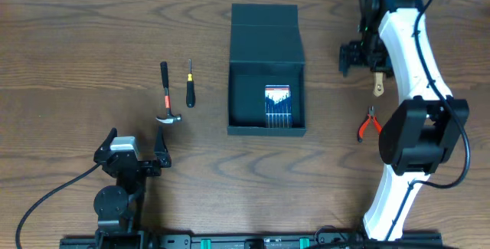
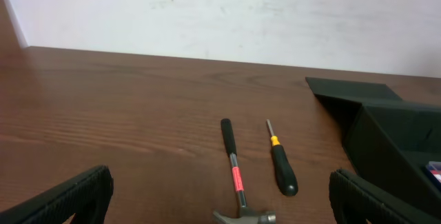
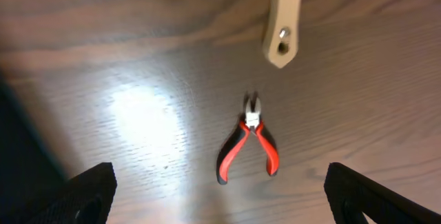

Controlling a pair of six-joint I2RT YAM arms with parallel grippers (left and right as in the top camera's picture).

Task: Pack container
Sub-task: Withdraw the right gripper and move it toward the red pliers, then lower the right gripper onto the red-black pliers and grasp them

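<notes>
The container [image 1: 266, 50] is a dark teal-black box in the middle of the table, its flap lid open to the back. A blue and white card pack [image 1: 277, 105] lies inside. The box also shows at the right of the left wrist view [image 2: 396, 138]. My left gripper [image 1: 135, 148] is open and empty, near the front edge, just short of the hammer [image 1: 167, 99]. My right gripper [image 1: 366, 56] is open and empty, held above the table to the right of the box. In the right wrist view its fingers [image 3: 231, 200] frame red-handled pliers [image 3: 249, 145].
A hammer [image 2: 236, 176] and a black-handled screwdriver [image 2: 281, 162] lie side by side left of the box. A beige handled tool [image 1: 377, 86] and the pliers [image 1: 369, 124] lie right of it; the beige tool's end shows in the right wrist view [image 3: 282, 24].
</notes>
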